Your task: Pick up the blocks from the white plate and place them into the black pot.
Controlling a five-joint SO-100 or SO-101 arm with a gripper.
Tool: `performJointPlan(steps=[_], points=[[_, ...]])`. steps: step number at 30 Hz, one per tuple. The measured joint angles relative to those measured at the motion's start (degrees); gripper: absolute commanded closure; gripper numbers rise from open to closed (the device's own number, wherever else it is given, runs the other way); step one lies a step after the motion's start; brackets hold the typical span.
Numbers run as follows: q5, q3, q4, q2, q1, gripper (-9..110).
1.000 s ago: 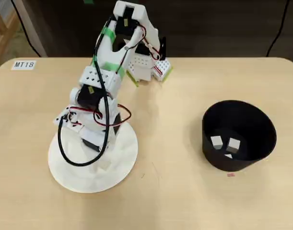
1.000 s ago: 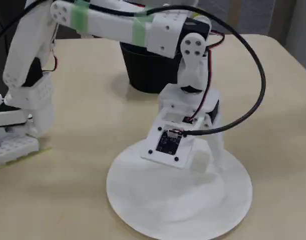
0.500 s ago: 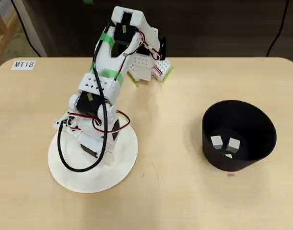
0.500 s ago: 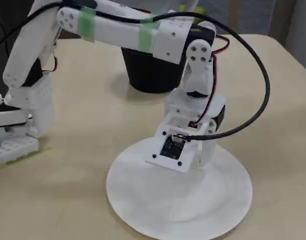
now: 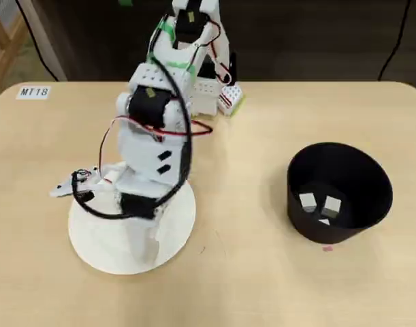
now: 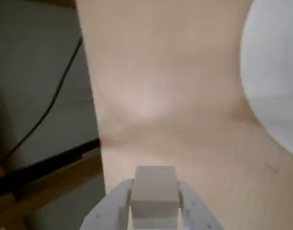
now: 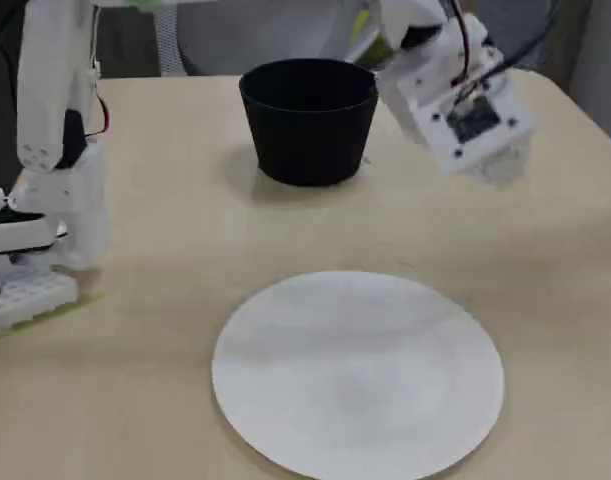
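Light wood bench [image 7: 185, 230], dark backdrop behind it, little "MT18" label [image 5: 35, 91] stuck in one corner in the overhead view. White plate [image 7: 357, 375] sitting completely bare in the fixed view, not one block left on it. Black pot [image 5: 339, 192] well off to the right in the overhead view, with at least two cream blocks [image 5: 319, 204] lying on its floor, maybe a third sliver just beside them, hard to say. End effector [image 6: 155, 211] lifted clear above the plate and clamped on a pale block [image 6: 154, 194], plain as day in the wrist view, wedged between the two white fingers [image 6: 112, 206]. Looks like the carry stage of what's probably the last block. Next up, by the look of it: swing across to the pot, get centred over the opening, clear the tall rim, then let go so it lands inside rather than bouncing off the edge.
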Motion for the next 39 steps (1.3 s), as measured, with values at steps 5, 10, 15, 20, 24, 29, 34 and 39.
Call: performJointPlan(steps=[5,10,15,20,24,29,34,39], points=[[1.93,11.34,-6.06,12.83,-13.54,104],[5.19,21.8,-9.32,23.99,-26.1,104],[7.29,33.93,-13.01,31.03,-34.89,104],[7.56,43.51,-18.63,33.13,-37.09,104],[7.56,47.99,-22.15,33.13,-37.44,104],[6.15,48.43,-22.68,33.13,-38.06,71],[5.62,48.43,-22.68,33.31,-39.11,72],[6.06,48.43,-22.15,34.19,-39.2,103]])
